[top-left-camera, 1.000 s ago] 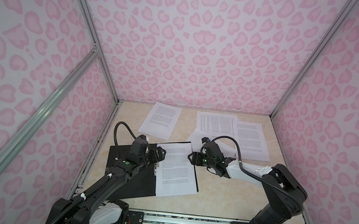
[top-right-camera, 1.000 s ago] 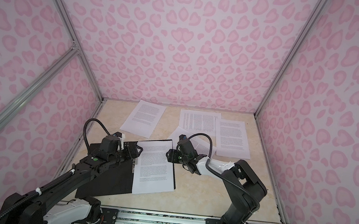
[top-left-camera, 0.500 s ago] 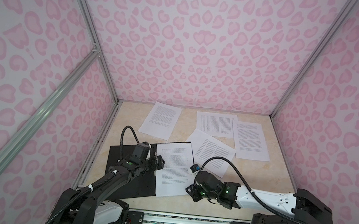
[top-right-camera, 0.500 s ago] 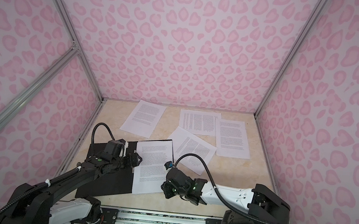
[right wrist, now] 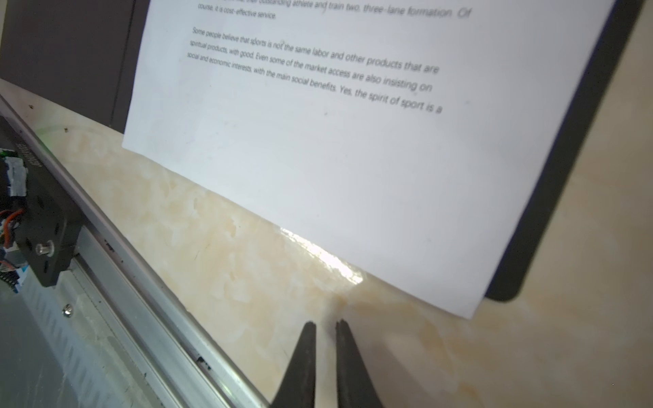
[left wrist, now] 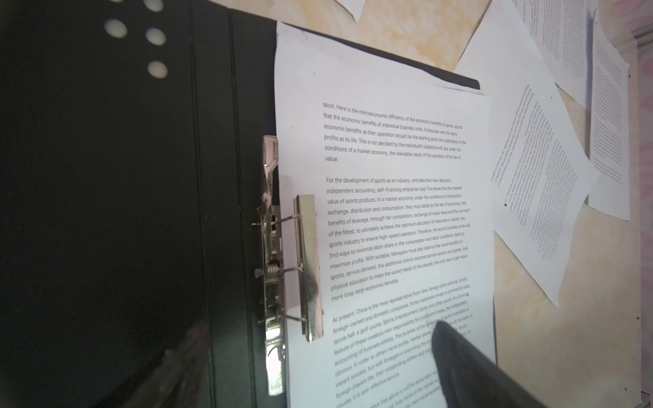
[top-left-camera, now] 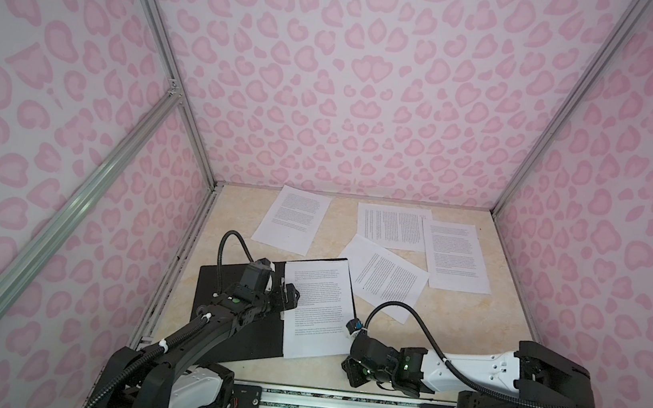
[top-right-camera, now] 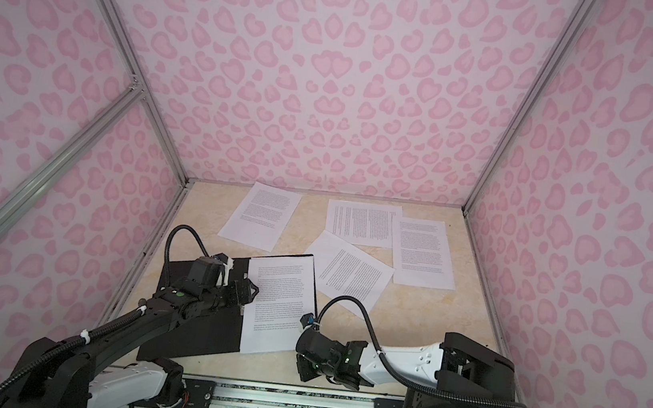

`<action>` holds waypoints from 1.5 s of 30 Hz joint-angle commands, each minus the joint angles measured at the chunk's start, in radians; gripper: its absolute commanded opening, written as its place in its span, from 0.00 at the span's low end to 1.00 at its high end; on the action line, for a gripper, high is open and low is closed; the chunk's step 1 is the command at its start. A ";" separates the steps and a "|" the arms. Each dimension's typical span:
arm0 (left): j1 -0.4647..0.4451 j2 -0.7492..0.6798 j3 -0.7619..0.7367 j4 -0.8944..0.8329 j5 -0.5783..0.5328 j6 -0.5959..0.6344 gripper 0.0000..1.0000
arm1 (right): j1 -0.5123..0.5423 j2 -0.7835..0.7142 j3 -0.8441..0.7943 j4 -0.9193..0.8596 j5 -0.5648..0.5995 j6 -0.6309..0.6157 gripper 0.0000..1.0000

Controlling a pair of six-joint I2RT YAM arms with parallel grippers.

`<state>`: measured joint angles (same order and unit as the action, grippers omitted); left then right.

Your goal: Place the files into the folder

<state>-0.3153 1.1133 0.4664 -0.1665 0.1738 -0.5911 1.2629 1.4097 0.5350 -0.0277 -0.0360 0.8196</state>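
Beige marble-look table (top-left-camera: 478,327), pink-patterned walls. The folder (top-left-camera: 206,298) lies open, black inside up. One sheet (top-left-camera: 317,308) lies on its right half, with the metal clip (left wrist: 307,268) over the sheet's inner edge.

The left gripper (top-left-camera: 290,295) is over the clip, jaws wide, empty.

The right gripper (right wrist: 325,322) is just off the sheet's near corner, jaws almost together, empty.

Four other files (top-left-camera: 387,281) lie farther back.

Five printed sheets (top-left-camera: 293,220), one open folder (top-left-camera: 263,344), one left hand (top-left-camera: 288,296), one right hand (top-left-camera: 351,377)

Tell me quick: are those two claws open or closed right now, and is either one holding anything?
Left gripper: open, holding nothing.
Right gripper: shut, holding nothing.
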 commanded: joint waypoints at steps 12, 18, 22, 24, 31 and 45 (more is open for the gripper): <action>0.000 -0.018 -0.002 0.004 -0.037 0.001 0.99 | -0.031 0.052 0.005 -0.003 0.068 -0.003 0.14; 0.001 -0.020 -0.002 0.002 -0.039 -0.001 1.00 | -0.044 0.061 0.006 0.004 0.069 -0.009 0.14; 0.001 -0.021 -0.003 0.002 -0.039 -0.001 0.99 | -0.053 0.064 0.008 0.018 0.056 -0.012 0.14; 0.000 -0.021 -0.004 0.002 -0.039 -0.001 0.99 | -0.053 0.069 0.013 0.016 0.055 -0.016 0.14; 0.000 -0.024 -0.002 0.000 -0.040 -0.001 0.99 | -0.062 0.084 0.017 0.031 0.036 -0.023 0.15; 0.000 -0.161 -0.002 0.024 0.049 0.005 0.99 | -0.316 -0.178 -0.041 -0.006 -0.166 -0.152 0.54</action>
<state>-0.3153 1.0031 0.4648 -0.1799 0.1658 -0.5915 1.0382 1.2957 0.5072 -0.0021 -0.1284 0.7414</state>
